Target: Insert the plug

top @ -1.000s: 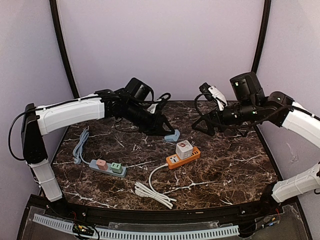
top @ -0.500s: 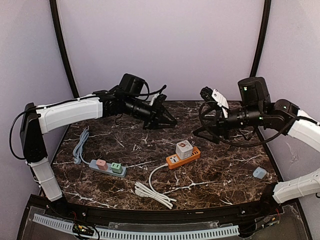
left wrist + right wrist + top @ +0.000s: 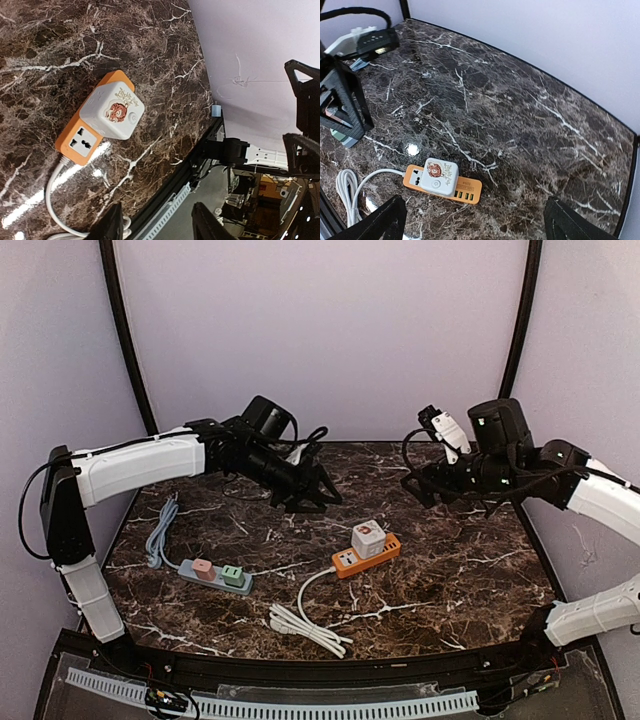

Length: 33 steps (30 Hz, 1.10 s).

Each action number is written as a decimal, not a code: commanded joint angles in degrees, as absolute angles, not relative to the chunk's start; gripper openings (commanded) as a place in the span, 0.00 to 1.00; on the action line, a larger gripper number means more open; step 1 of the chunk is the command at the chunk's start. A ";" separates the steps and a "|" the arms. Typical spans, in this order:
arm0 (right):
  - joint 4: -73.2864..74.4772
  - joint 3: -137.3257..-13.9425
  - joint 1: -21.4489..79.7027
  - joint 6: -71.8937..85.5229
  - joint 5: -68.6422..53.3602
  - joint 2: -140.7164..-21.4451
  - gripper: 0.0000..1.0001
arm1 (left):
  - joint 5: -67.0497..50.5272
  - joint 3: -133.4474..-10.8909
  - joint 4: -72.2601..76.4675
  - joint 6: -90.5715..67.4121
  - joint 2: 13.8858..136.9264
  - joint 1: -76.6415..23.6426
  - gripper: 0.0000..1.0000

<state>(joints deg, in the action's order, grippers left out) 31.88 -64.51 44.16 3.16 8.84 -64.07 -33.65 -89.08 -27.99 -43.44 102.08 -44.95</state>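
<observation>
You are holding both arms above the counter (image 3: 450,570), away from the work. The left fingers (image 3: 112,225) are standing apart and gripping nothing, and the right fingers (image 3: 380,222) are spreading wide and are also empty. The white cube plug (image 3: 367,539) is sitting seated on the orange power strip (image 3: 352,560) near the middle of the counter. It is taking up the middle of the strip, with one open socket (image 3: 80,143) showing just beside it and a row of small ports (image 3: 465,195) running along the strip's side. The strip's white cable (image 3: 305,625) is curling forward into a loose bundle near the front edge. To your left a grey power strip (image 3: 192,567) is lying with a pink plug (image 3: 204,568) and a green plug (image 3: 232,575) in it, and its grey cable (image 3: 160,530) is trailing back towards the wall. In the left wrist view a small pale blue piece (image 3: 216,110) is resting at the counter's edge, too small to identify. The counter is showing dark brown marble with white veins and is catching bright glints of light. Lilac walls (image 3: 320,330) are closing in three sides, two black poles (image 3: 125,340) are rising at the back corners, and a white perforated rail (image 3: 270,706) is running along the front.
</observation>
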 commanded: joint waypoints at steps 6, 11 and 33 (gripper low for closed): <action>55.49 -72.79 35.91 28.03 14.27 -70.29 0.95 | -26.94 -91.53 -33.64 -36.07 99.05 -45.09 0.75; 68.51 -74.20 34.26 40.17 13.45 -70.47 0.99 | -24.28 -90.99 -36.16 -33.65 97.95 -45.09 0.89; 71.84 -51.86 8.09 48.86 13.21 -57.20 0.99 | -26.97 -82.24 -40.00 -32.70 86.26 -45.26 0.85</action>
<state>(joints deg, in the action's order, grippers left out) 77.43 -51.94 13.82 56.05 13.80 -57.52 -25.08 -84.97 -38.35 -32.14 90.17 -44.95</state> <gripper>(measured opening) 0.986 0.855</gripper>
